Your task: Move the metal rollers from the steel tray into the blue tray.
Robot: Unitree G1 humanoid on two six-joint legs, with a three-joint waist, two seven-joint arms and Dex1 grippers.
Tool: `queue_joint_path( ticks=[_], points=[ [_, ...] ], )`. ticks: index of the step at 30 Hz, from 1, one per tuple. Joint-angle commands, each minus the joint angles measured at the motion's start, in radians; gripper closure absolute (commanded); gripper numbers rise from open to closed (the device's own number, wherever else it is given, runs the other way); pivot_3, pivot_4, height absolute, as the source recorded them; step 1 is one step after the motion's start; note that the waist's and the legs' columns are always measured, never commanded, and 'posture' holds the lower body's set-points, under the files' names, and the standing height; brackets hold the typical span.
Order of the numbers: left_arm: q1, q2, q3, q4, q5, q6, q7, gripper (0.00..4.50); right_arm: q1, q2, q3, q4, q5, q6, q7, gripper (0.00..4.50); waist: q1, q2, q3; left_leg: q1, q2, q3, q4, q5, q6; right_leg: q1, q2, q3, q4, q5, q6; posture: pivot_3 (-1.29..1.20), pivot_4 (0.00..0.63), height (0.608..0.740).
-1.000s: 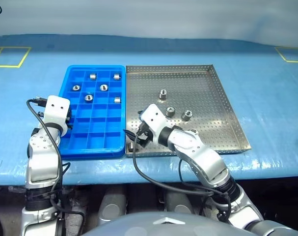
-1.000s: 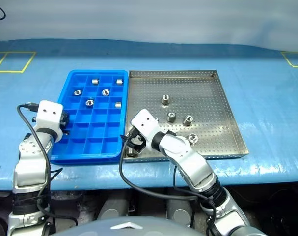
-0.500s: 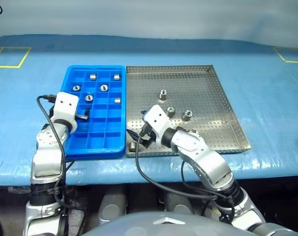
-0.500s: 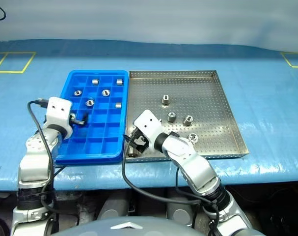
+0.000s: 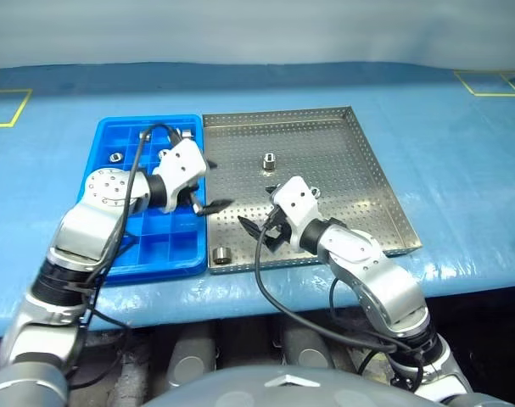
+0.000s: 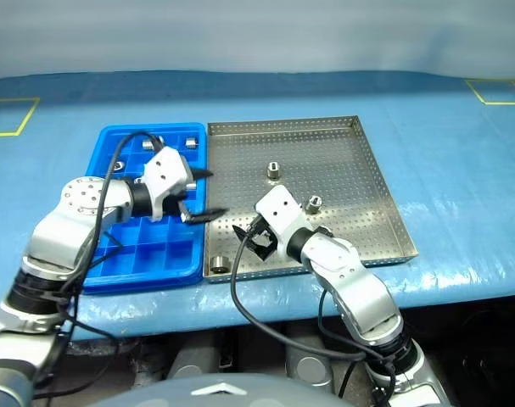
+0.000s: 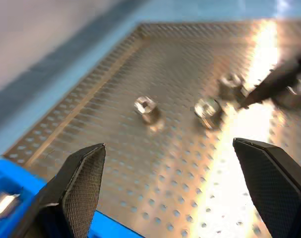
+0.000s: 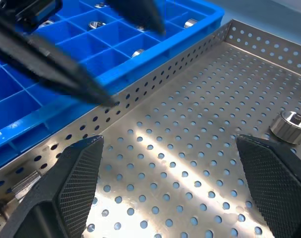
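Currently the left gripper (image 6: 201,193) hangs with fingers spread wide and empty over the seam between the blue tray (image 6: 113,268) and the steel tray (image 6: 359,170). Right gripper (image 5: 259,232) likewise spread and empty, low over the steel tray's near-left area. Metal rollers (image 5: 270,160) split: several sit in far compartments of the blue tray; in the steel tray one stands mid-tray, one just beyond the right wrist, one in the near-left corner (image 5: 221,253).

Robot test bench: blue-covered table (image 5: 461,161), yellow tape squares (image 5: 486,82).
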Motion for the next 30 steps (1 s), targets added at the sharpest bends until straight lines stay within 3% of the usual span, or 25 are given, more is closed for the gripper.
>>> queue_joint_path(
  ticks=[1, 5, 12, 18, 24, 30],
  points=[
    [-0.094, 0.026, -0.034, 0.087, 0.07, -0.107, -0.035, 0.03, 0.005, 0.004, -0.012, -0.054, 0.004, 0.0, -0.01, 0.0, 0.0, 0.0, 0.0, -0.001, 0.0, 0.0, 0.0, 0.0, 0.0, -0.001, 0.0, 0.0, 0.0, 0.0, 0.001, -0.14, 0.15, 0.74],
    [-0.068, -0.055, 0.057, 0.075, 0.042, -0.103, 0.092, 0.03, 0.011, 0.008, -0.009, -0.064, 0.003, 0.02, -0.025, 0.0, -0.007, 0.0, 0.0, -0.001, -0.001, 0.002, 0.001, -0.001, 0.001, -0.001, -0.001, 0.002, -0.001, 0.0, 0.002, -0.16, 0.15, 0.74],
    [0.275, -0.053, 0.245, -0.186, -0.04, -0.13, 0.176, 0.03, -0.071, -0.067, 0.008, -0.035, 0.06, 0.113, 0.079, 0.0, -0.034, 0.0, 0.0, -0.002, 0.001, 0.006, -0.001, -0.002, 0.003, -0.005, -0.001, 0.005, -0.001, 0.006, 0.003, -0.1, 0.15, 0.74],
    [0.509, -0.128, 0.432, -0.41, -0.113, -0.098, 0.306, 0.03, -0.262, -0.104, 0.054, 0.105, 0.118, 0.204, 0.199, 0.0, -0.005, 0.0, 0.0, 0.0, 0.002, 0.005, 0.0, -0.001, 0.002, -0.003, -0.002, 0.004, -0.001, 0.002, 0.001, -0.01, 0.15, 0.74],
    [0.739, -0.178, 0.492, -0.523, -0.136, -0.096, 0.367, 0.03, -0.418, -0.09, 0.145, 0.239, 0.165, 0.288, 0.3, 0.0, 0.026, 0.0, 0.0, 0.001, 0.002, 0.006, 0.0, -0.001, 0.002, -0.001, -0.002, 0.003, -0.001, 0.005, -0.004, 0.06, 0.15, 0.74],
    [0.855, -0.183, 0.456, -0.57, -0.146, -0.147, 0.361, 0.03, -0.476, -0.07, 0.23, 0.338, 0.172, 0.285, 0.368, 0.0, 0.064, 0.0, 0.0, 0.0, 0.001, 0.005, 0.0, -0.001, 0.002, -0.002, -0.002, 0.001, -0.001, 0.004, -0.005, 0.1, 0.15, 0.74]
  ],
)
